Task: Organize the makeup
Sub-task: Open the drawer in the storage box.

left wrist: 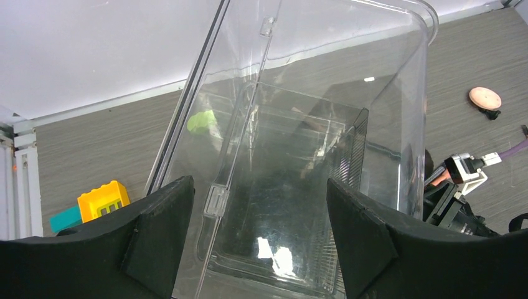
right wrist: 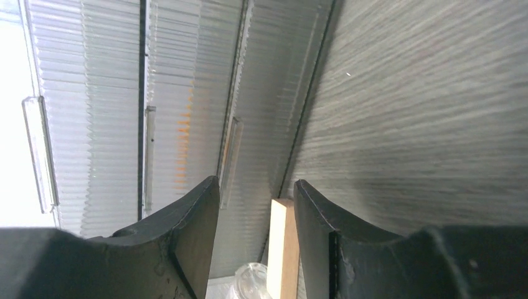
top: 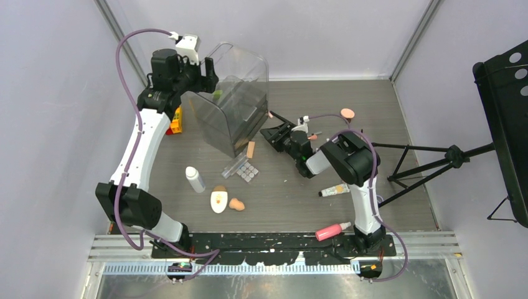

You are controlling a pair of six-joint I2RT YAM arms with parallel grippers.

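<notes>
**Peach stick off to the side of the right hand's fingertips, lying crosswise to its fingers**

The peach stick (right wrist: pixel 284 249) lies flat on the bench (top: pixel 286 193), just beside the foot of the clear case (top: pixel 240 93). In the right wrist view it shows low in the gap between the fingers. Its long axis runs across the way the fingers point, though the jaws would meet across its narrow width rather than its length. It sits off centre in that gap, close against the right-side finger, with clear space to the other. The top view puts it a little to the side of the fingertips rather than between them.

The right hand (right wrist: pixel 256 184) stands at a middling gap, holding nothing. It is low and aimed at the ribbed drawer fronts of the case, which lie just beyond the stick. A small clear piece (right wrist: pixel 252 280) lies beside the stick, well clear of the hand.

My reading is that this arm has the pick. It looks to need a short reach forward and a slight shift toward the stick's side before it closes, with care not to push the stick against the case.

The left hand (left wrist: pixel 258 184) is well apart from the stick, up over the open top of the case. Its fingers are wide and grip nothing.
</notes>
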